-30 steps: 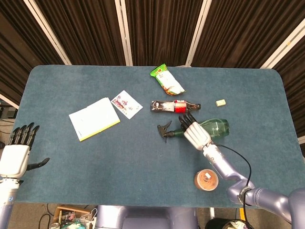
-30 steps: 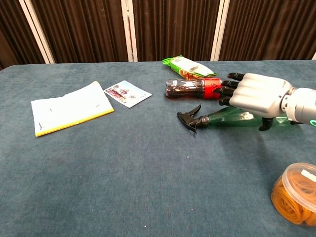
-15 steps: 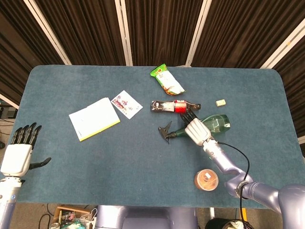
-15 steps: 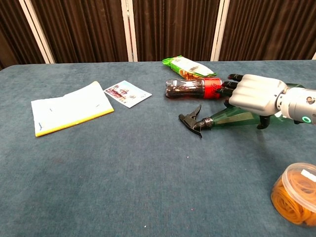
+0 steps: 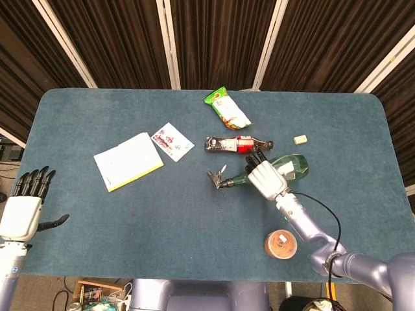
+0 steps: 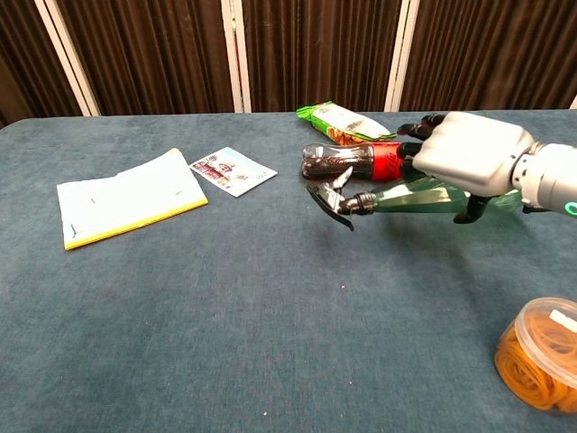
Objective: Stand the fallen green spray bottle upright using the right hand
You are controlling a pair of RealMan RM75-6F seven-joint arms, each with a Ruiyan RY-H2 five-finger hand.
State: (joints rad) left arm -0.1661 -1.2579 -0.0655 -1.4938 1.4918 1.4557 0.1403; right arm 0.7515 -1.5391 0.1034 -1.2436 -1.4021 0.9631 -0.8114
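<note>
We are seeing the green spray bottle (image 6: 410, 196) lying roughly level right of centre in the chest view, its black trigger head (image 6: 330, 196) pointing left and hanging clear of the cloth. Our right hand (image 6: 471, 161) is wrapping over the bottle's body and gripping it, dark fingers (image 6: 416, 129) curling over the far side. Just behind, a cola bottle (image 5: 235, 144) is lying flat, with a green snack packet (image 5: 227, 108) further up. A tub of orange bands (image 5: 281, 244) is sitting low, beside the forearm. Our left hand (image 5: 24, 208) is hovering at the lower left edge, fingers spread, holding nothing. A notebook (image 5: 128, 161) and card (image 5: 172, 141) are lying left of centre, with bare blue table (image 5: 194, 220) showing below.
</note>
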